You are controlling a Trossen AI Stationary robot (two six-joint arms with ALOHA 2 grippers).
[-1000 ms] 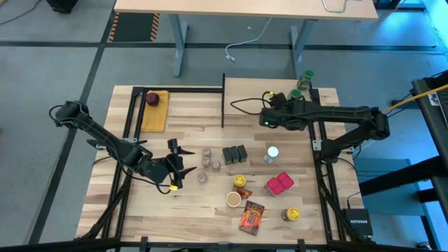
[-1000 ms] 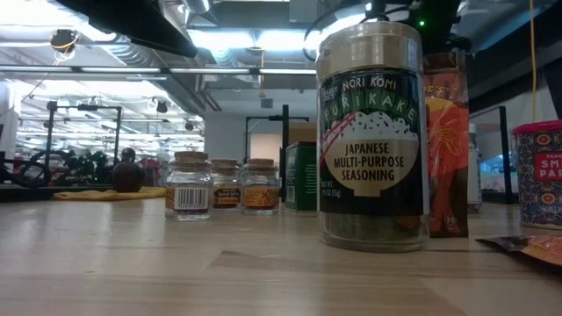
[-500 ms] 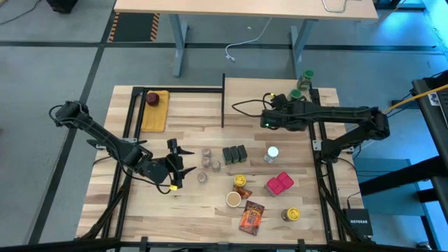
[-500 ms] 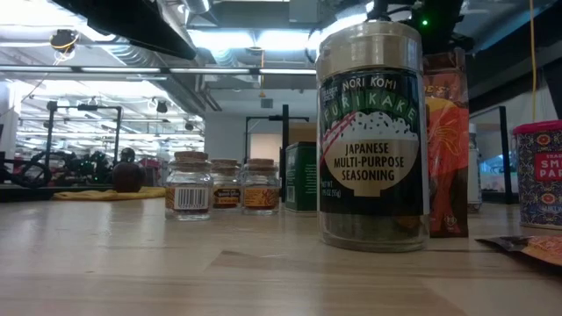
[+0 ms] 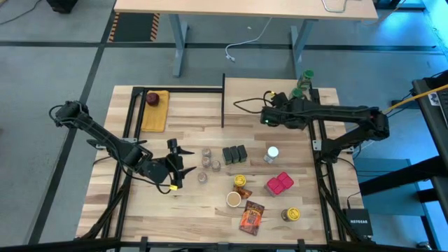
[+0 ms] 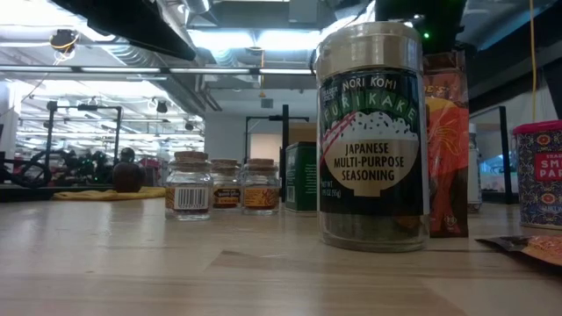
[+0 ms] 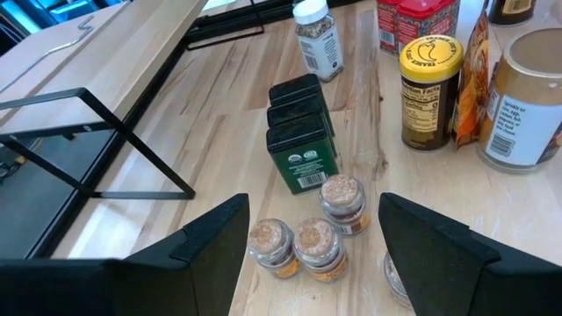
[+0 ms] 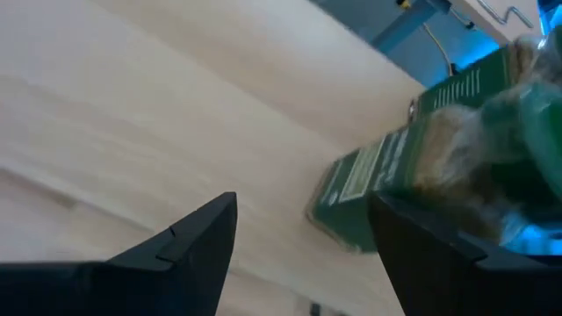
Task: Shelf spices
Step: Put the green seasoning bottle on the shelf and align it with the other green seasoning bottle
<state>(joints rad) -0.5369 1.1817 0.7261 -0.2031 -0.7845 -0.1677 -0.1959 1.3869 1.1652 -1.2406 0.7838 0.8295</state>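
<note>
Floor (image 5: 56, 63): grey, smooth, crossed by darker seam lines, runs all round the plank-striped tabletop (image 5: 189, 210). Beyond the tabletop's far edge stands a pale-topped desk (image 5: 245, 8) on grey metal legs (image 5: 180, 42); a white cable (image 5: 241, 43) trails on the floor between those legs. A black-and-yellow striped mat (image 5: 136, 26) lies just left of the desk's left leg. Low view across the tabletop: open ceiling with long bright light panels (image 6: 237, 39), exposed pipes and beams, a pale far wall (image 6: 233, 136), dark stands at far left.
</note>
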